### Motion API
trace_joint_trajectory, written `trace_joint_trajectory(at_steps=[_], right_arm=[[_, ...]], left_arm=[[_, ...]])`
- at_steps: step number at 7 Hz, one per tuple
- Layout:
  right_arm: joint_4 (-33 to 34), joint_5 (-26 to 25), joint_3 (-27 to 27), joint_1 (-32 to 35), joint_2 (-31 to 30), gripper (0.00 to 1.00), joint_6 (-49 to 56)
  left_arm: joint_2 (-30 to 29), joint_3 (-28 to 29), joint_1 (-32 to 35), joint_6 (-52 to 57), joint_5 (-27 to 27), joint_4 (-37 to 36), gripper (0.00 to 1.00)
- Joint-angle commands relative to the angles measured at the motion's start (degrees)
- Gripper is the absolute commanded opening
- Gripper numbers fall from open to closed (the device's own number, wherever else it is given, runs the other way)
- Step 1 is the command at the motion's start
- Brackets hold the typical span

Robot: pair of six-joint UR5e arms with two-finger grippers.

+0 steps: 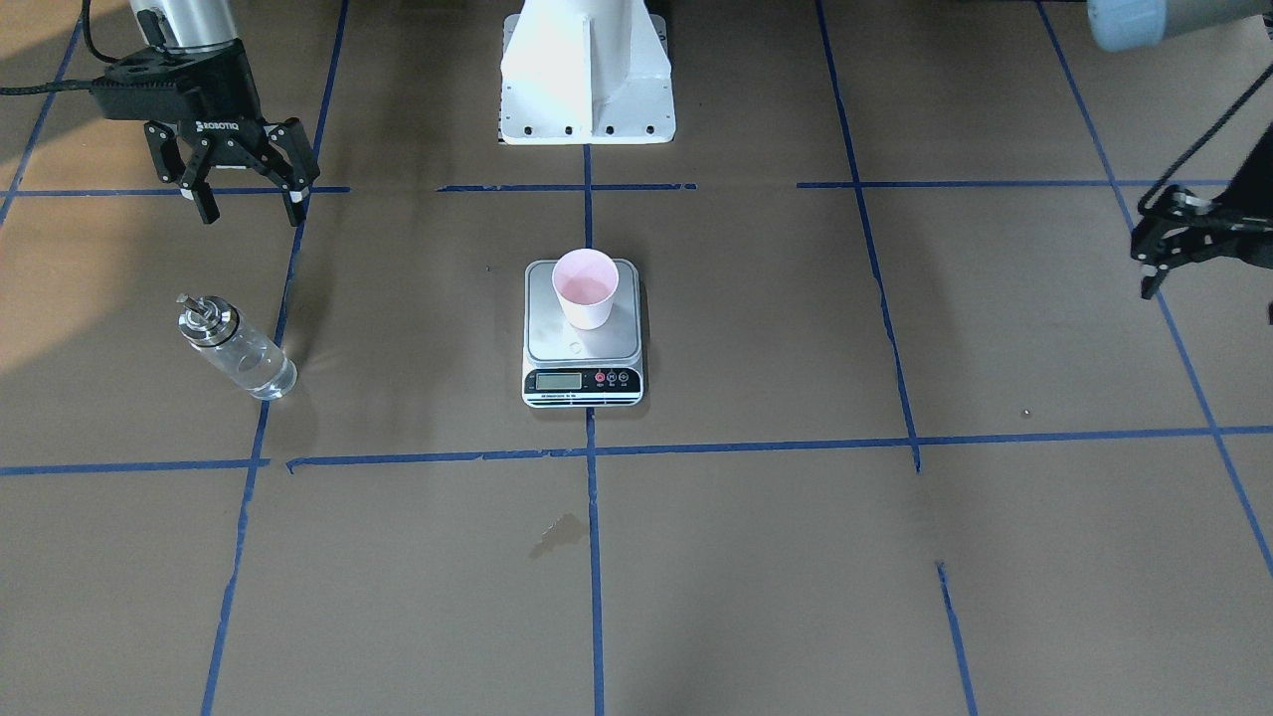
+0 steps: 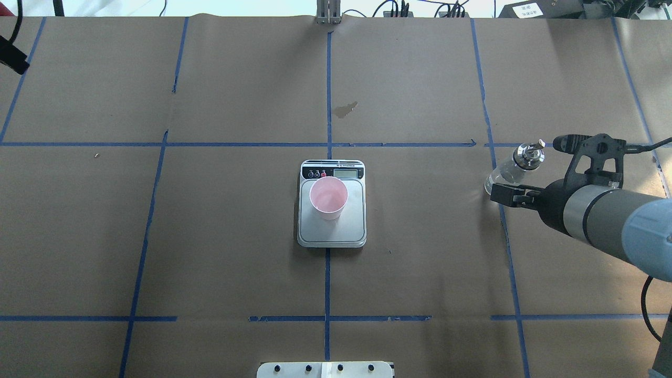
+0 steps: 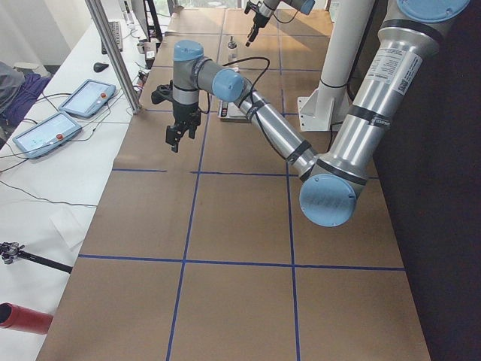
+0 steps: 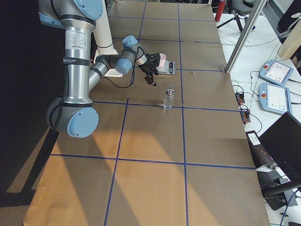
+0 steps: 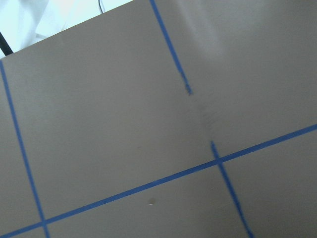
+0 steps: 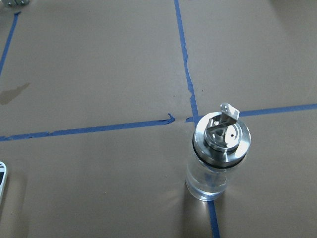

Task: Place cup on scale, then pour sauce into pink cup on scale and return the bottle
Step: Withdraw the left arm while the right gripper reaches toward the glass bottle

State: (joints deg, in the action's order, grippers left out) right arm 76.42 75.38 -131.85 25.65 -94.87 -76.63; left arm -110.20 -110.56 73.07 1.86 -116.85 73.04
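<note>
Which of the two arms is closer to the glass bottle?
The right arm; its open fingers hover near the bottle, the left arm is far off.

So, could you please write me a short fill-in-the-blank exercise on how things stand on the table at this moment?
1. The cup stands on the scale, and the bottle is off to the robot's ____ of them.
2. The bottle stands ____ rather than lying on its side.
3. The right gripper hangs near the bottle with its jaws ____, gripping nothing.
Missing words: right; upright; open.
</note>
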Motion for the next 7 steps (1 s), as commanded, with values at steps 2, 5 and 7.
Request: trace_joint_trajectory(at_steps=[2, 5, 7], right_arm=[[-12.7, -21.0, 13.2, -6.1, -0.8, 1.0, -0.4], [-15.6, -26.4, 21.2, -6.4, 0.5, 1.0, 1.0], [-15.7, -28.3, 27.0, -6.4, 4.9, 1.0, 1.0]], left_arm=[[7.2, 3.8, 2.5, 6.0, 2.7, 11.2, 1.0], [8.0, 3.9, 2.8, 6.0, 2.8, 12.4, 1.0], [7.8, 3.9, 2.9, 5.9, 2.8, 12.3, 1.0]])
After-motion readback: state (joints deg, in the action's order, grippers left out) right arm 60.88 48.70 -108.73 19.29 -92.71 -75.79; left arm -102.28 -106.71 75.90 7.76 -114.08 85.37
